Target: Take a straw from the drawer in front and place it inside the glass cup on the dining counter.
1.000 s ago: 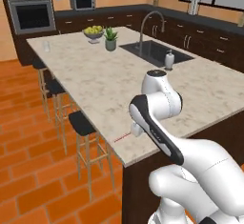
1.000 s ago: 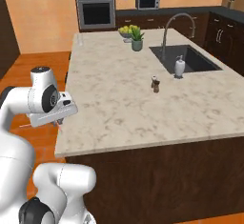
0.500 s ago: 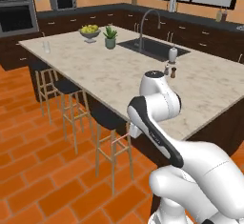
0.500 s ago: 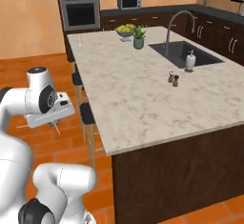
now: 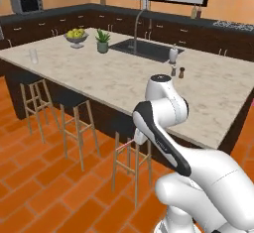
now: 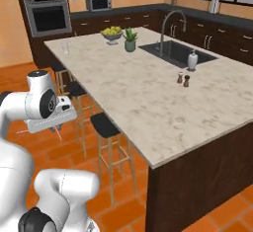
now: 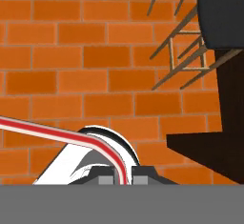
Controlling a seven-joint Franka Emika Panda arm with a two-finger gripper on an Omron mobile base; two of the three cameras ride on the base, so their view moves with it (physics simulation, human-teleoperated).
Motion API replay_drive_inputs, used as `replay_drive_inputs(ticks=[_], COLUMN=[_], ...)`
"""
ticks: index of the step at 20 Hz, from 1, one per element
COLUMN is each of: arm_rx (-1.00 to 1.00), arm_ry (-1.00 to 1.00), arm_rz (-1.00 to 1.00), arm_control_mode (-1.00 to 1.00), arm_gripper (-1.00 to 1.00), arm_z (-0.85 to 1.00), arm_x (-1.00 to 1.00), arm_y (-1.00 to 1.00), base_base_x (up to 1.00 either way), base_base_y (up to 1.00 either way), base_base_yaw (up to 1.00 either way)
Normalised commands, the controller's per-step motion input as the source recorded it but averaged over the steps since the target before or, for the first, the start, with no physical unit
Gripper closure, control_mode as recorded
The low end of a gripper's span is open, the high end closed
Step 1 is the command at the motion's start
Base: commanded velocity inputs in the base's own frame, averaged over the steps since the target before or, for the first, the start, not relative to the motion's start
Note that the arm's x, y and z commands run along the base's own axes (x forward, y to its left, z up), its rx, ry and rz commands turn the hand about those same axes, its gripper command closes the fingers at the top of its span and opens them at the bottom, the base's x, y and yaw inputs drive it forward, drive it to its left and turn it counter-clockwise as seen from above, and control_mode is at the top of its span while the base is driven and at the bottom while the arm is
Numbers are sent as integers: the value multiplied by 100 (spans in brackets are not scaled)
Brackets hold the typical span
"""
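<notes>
Pinched between the closed jaws of the gripper (image 7: 123, 173) in the hand view, the straw (image 7: 57, 135) runs up from the fingertips, bends at about the 11 o'clock side and stretches off toward 9 o'clock, where the frame edge cuts its long end off. It looks very light and thin, likely flexible and easy to crush or let swivel, so a hold near the bend, as now, leaves a long free length that may wag; a gentle pinch seems wise.

Far off at the 10 o'clock corner of the left base view, the glass cup (image 5: 33, 56) stands near the edge of the dining counter (image 5: 119, 78), well apart from the fruit bowl (image 5: 76, 34). The cup is small and clear, so its rim is hard to make out; it is probably fragile and easy to tip.

In the right base view the straw (image 6: 58, 135) shows as a faint sliver below the hand, its length unreadable. Whether the cup (image 6: 65, 48) holds anything cannot be told.
</notes>
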Motion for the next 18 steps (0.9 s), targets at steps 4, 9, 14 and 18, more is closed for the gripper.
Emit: replay_drive_inputs(ticks=[4,9,14,18], arm_rx=[0,0,0,0], arm_ry=[0,0,0,0], arm_rz=[0,0,0,0], arm_control_mode=[100,100,100,100], arm_gripper=[100,100,100,100], arm_z=[0,0,0,0], arm_x=[0,0,0,0], arm_y=[0,0,0,0], base_base_x=[26,28,32,32], base_base_y=[100,100,100,100], base_base_yaw=[-39,-38,-38,-37])
